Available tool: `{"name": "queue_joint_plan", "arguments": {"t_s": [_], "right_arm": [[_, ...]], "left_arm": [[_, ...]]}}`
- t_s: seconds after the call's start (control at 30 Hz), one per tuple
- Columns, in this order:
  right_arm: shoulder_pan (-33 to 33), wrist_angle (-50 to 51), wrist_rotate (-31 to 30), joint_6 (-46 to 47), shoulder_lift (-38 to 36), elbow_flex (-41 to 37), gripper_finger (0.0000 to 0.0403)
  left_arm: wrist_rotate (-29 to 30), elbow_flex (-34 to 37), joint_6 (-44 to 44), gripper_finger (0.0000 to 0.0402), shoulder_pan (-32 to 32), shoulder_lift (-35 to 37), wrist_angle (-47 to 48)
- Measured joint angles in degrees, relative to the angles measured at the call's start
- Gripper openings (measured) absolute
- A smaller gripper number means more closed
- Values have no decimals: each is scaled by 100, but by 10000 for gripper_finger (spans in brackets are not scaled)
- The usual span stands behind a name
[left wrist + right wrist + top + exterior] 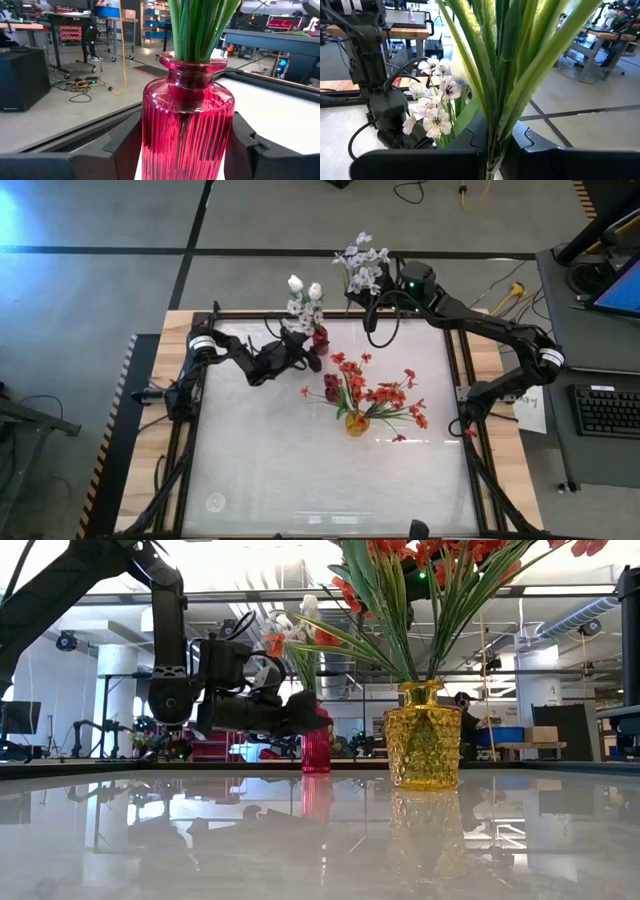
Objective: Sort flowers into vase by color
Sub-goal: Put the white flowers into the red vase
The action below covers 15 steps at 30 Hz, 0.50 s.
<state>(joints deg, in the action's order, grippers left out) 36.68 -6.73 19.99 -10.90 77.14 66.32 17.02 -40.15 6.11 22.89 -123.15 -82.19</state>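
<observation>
A red ribbed glass vase (187,125) stands on the white table near its far edge, holding white tulips (305,286) and small white sprays (300,310). My left gripper (305,352) reaches level to it from the left and is shut on it. A yellow vase (357,423) with red-orange flowers (375,392) stands at mid-table. My right gripper (492,160) is up over the far edge, shut on a white blossom spray (362,265). My left gripper pinches the red vase's body (150,135) between its two fingers (125,145), one on each side, below the neck. The fingers come level from the table's left. The vase stands upright with its base on the table. My right gripper pinches the spray's green stems (495,135) between its two fingers, low on the bundle. The fingers lie level and across the stems. The spray stands upright above the fingers, lifted clear of the table.
A black frame (455,370) runs round the white table top. The near half of the table (320,490) holds no objects. Beyond the table's right side are a desk with a keyboard (605,410) and cables on the floor.
</observation>
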Motion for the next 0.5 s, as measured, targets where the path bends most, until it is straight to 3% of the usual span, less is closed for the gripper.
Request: {"name": "queue_joint_plan", "arguments": {"t_s": [0.5], "right_arm": [[-328, -1062, 135, 247, 0, -424, 18]], "left_arm": [[-7, 60, 55, 200, -274, 17, -43]]}}
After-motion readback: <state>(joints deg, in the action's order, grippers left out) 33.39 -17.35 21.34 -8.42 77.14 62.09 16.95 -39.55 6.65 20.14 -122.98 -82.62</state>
